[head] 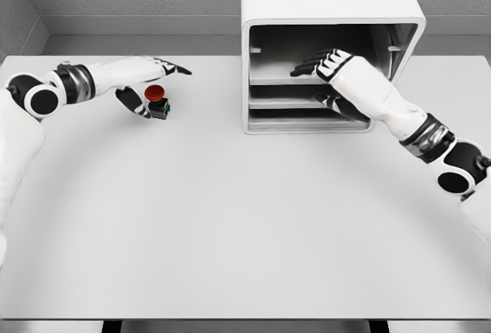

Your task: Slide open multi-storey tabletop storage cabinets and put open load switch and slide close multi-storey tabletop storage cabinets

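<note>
A white storage cabinet (331,11) with rounded corners stands upright at the upper right of the frame, its front open, showing grey shelves stacked inside. In the upper left part sits the load switch (157,101), a small black block topped by a round red button, upright on the pale surface (245,218), well apart from the cabinet.

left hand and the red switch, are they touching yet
Cannot tell. In the head view the left hand's thumb lies right beside the red-capped switch on the table, overlapping its edge; no gap or firm contact shows plainly.
</note>
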Controlling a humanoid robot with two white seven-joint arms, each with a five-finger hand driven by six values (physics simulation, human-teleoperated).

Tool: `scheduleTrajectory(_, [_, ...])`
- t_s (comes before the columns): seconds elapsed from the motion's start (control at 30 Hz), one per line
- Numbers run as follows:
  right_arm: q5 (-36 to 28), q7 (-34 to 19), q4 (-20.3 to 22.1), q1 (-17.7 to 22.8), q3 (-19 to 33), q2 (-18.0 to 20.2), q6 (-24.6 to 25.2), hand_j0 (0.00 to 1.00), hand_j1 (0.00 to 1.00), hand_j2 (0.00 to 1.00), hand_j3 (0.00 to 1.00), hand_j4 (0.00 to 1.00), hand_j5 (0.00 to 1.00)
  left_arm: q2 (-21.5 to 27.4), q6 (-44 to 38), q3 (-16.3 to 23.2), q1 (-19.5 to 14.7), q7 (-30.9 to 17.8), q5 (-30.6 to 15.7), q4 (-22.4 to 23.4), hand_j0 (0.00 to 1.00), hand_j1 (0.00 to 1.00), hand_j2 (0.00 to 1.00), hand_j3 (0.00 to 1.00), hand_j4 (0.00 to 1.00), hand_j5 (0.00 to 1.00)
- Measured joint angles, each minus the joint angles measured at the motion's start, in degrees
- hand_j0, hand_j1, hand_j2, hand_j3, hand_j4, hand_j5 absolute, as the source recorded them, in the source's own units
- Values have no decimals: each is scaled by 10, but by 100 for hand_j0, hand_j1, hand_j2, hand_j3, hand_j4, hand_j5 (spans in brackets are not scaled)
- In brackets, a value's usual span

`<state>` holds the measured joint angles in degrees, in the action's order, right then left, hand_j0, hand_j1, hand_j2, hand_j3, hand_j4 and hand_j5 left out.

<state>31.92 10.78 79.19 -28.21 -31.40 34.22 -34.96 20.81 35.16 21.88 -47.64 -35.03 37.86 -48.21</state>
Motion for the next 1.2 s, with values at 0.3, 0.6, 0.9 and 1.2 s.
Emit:
scheduleTrajectory(0.3, [-7, 1, -46, -17, -22, -4, 0, 75, 75, 75, 75, 75, 75, -2, 0, 2, -4, 0, 4, 18, 82, 82, 82, 82, 82, 82])
scheduleTrajectory(0.6, [-8, 2, -62, -24, -35, -14, 0, 75, 75, 75, 75, 75, 75, -4, 0, 4, -5, 0, 5, 37, 81, 81, 81, 81, 81, 81])
scheduleTrajectory(0.9, [-11, 3, -77, -28, -41, -21, -1, 77, 77, 77, 77, 77, 77, -6, 0, 4, -6, 0, 5, 43, 64, 64, 64, 64, 64, 64])
scheduleTrajectory(1.2, [-8, 2, -102, -41, -38, -21, 0, 77, 77, 77, 77, 77, 77, -6, 0, 4, -6, 0, 3, 45, 42, 42, 42, 42, 42, 42])
